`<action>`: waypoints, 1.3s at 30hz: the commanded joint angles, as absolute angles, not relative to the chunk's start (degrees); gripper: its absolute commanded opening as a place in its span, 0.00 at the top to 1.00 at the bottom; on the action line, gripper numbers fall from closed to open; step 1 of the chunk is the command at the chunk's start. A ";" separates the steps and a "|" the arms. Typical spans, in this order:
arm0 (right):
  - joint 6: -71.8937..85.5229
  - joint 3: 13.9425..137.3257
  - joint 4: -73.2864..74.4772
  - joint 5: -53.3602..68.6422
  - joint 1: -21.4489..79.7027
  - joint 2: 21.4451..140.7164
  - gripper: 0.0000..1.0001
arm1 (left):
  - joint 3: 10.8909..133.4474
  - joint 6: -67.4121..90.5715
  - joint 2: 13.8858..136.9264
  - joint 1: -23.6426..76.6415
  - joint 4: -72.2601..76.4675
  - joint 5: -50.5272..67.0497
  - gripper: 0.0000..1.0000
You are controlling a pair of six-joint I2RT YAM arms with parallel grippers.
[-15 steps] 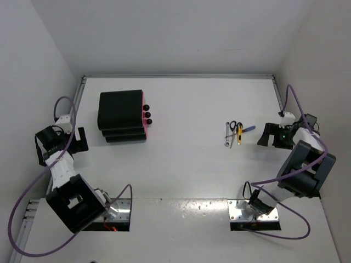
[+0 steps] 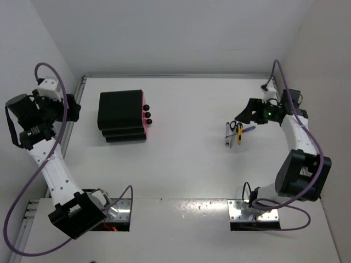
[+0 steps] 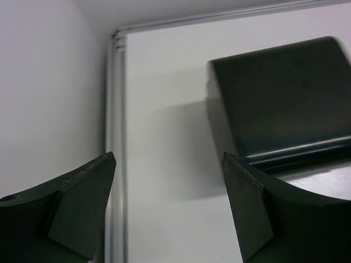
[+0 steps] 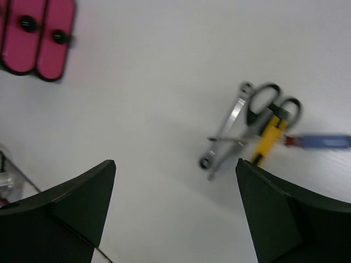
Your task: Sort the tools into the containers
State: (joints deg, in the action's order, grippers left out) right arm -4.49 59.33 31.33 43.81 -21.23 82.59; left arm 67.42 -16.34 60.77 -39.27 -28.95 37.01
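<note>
The left gripper (image 2: 73, 108) hangs high at the table's left edge, well apart from everything, its fingers spread with nothing between them. Its wrist view shows the smooth, rounded black back of the drawer unit (image 3: 285, 104), with the metal rail (image 3: 115, 137) along the table's edge meeting the white wall.

From above, the drawer unit (image 2: 120, 116) sits on the left half of the table (image 2: 186, 164). Its three pink drawers (image 2: 145, 116) and black knobs (image 2: 148, 115) face right.

The tools lie clustered on the right half. The right wrist view separates them better than the overhead one. The silver wrench (image 4: 225, 134) is leftmost, and the black-handled scissors (image 4: 269, 101) overlap the yellow cutter (image 4: 269, 137). The blue-handled tool (image 4: 321, 141) points right. That view also catches the pink drawer fronts (image 4: 35, 35) face-on, though blurred.

The right gripper (image 2: 244, 112) hovers just beyond the tools, fingers wide apart and holding nothing.

The table is plain white, and bare white walls enclose it on three sides.
</note>
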 commanded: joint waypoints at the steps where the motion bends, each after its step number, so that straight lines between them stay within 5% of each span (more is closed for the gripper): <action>1: 7.71 63.45 24.72 50.80 -13.03 85.42 0.09 | 70.57 -17.93 60.56 -34.20 -35.68 42.90 0.16; 11: 27.42 79.35 11.43 47.29 11.06 104.99 0.17 | 67.86 -14.16 60.64 -13.56 -36.22 30.25 0.50; 13: 29.35 83.92 12.22 47.29 13.35 108.62 0.18 | 67.07 -12.49 61.17 -11.52 -34.37 26.56 0.50; 18: 36.46 90.25 6.25 51.59 17.23 117.67 0.19 | 63.11 -4.93 62.23 -10.20 -27.88 21.97 0.32; 39: 70.49 101.34 -26.81 59.77 26.72 143.61 0.45 | 59.77 -1.41 68.99 -5.19 -22.85 16.61 0.33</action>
